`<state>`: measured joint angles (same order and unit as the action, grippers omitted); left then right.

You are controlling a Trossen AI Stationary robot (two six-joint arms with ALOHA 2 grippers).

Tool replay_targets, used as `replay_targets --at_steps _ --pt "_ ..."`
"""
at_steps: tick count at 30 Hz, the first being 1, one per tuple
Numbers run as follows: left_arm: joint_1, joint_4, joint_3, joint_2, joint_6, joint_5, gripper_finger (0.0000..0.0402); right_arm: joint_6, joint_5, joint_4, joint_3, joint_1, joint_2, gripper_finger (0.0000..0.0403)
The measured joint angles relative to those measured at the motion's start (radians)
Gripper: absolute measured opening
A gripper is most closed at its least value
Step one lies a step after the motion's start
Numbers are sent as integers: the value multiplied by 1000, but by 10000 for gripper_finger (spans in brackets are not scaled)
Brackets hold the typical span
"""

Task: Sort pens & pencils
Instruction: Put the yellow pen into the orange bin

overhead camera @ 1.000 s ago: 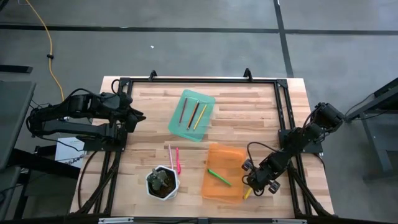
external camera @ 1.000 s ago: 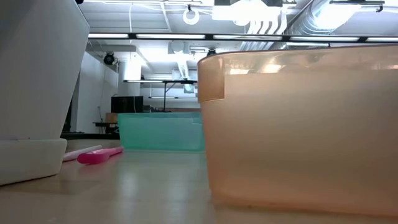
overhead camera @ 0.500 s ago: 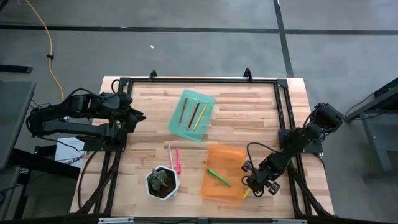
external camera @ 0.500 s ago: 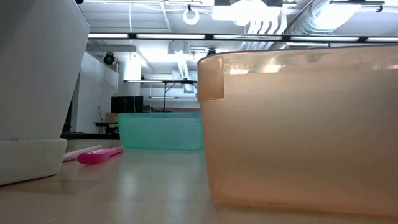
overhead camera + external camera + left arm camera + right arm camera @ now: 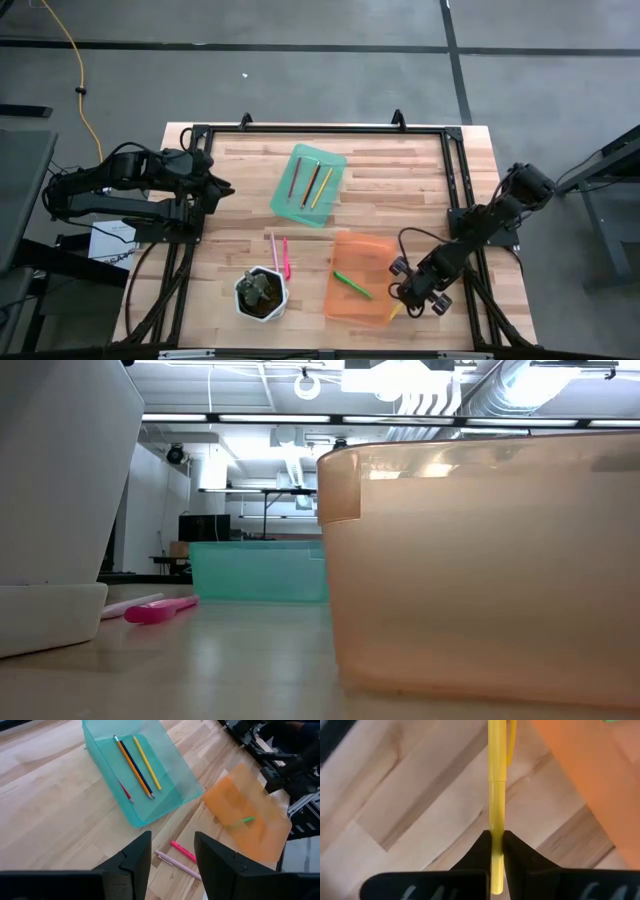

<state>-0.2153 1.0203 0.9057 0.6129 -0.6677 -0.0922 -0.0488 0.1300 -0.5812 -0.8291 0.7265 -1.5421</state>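
My right gripper [image 5: 402,297] stands at the near right corner of the orange tray [image 5: 360,278], shut on a yellow pen [image 5: 495,780]. A bright green pen [image 5: 352,285] lies in that tray. The green tray [image 5: 308,185] holds a red, an orange, a dark and a yellow stick [image 5: 146,762]. A pink pen [image 5: 286,257] and a pale peach one [image 5: 274,250] lie flat on the table in front of the green tray, left of the orange one. My left gripper [image 5: 172,865] hangs open above the table's left side, touching nothing. My right gripper pinches the yellow pen near one end [image 5: 495,834] between its two fingertips, coming steeply from above. A short stub of the pen [image 5: 494,885] pokes back past the fingers; the long part with the clip [image 5: 511,740] reaches away over the wood. Whether that far end is on the table I cannot tell.
A white hexagonal plant pot [image 5: 261,293] stands near the front edge, left of the orange tray. A black frame [image 5: 320,130] runs round the tabletop. In the low view the orange tray's wall [image 5: 480,570] fills the right half and hides the right gripper.
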Motion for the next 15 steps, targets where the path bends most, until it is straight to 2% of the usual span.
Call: replay_targets --at_steps 15 --pt "0 0 0 0 6 7 138 175 -7 -62 -1 118 120 7"
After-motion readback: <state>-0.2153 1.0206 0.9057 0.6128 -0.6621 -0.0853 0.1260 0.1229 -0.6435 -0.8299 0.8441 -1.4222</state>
